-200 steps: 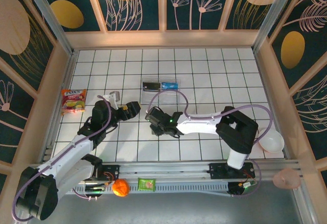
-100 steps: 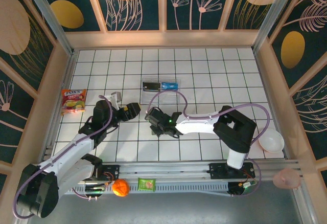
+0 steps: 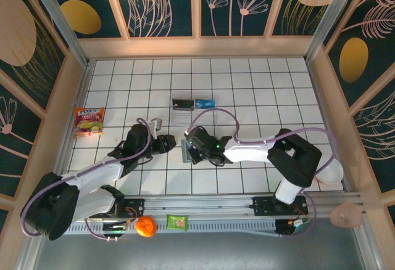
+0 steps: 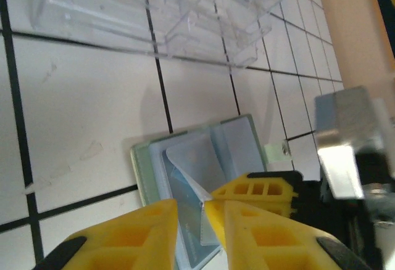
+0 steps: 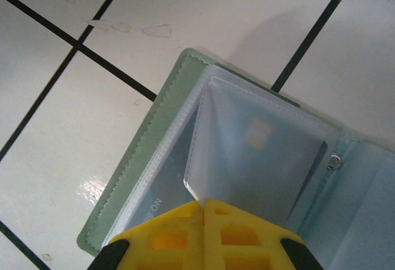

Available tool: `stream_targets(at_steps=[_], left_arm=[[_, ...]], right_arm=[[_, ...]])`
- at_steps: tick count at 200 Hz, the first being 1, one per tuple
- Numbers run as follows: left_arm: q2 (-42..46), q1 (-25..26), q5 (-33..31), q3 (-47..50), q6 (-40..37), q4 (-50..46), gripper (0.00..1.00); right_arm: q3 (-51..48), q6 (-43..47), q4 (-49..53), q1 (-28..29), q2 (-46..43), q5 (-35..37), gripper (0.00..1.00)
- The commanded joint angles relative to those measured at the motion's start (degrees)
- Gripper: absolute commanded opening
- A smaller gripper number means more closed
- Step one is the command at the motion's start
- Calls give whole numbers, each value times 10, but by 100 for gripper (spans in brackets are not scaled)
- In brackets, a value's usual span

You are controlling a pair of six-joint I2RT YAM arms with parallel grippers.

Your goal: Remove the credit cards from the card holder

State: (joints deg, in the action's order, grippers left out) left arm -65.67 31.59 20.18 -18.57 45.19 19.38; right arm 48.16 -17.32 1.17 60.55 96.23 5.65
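Right wrist view: right gripper [image 5: 203,206] is closed, fingers pressed together on 1 clear pocket leaf of the card holder [image 5: 154,153], which lies open directly ahead of it. 1 credit card [image 5: 259,159] sits behind that leaf. Left gripper [image 4: 192,213] is in the air short of the leaf, with a narrow gap between its fingers. Clear tray [image 4: 154,17] lies beyond.

Clear tray [image 4: 123,17] stands near, just beyond the card holder [image 4: 237,137].
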Motion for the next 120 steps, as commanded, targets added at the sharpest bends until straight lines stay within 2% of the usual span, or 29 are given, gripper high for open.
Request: stream_targets(at_steps=[1,30,120], left_arm=[[-22,14,20,9,13,64,17],[-60,26,42,7,20,89,0],[-132,48,47,-5,11,85,0]], right_arm=[[-14,-20,-36,-1,-20,-15,0],[-19,-28,-54,0,-21,-22,0],[-26,-43,-66,-2,-25,-17,0]])
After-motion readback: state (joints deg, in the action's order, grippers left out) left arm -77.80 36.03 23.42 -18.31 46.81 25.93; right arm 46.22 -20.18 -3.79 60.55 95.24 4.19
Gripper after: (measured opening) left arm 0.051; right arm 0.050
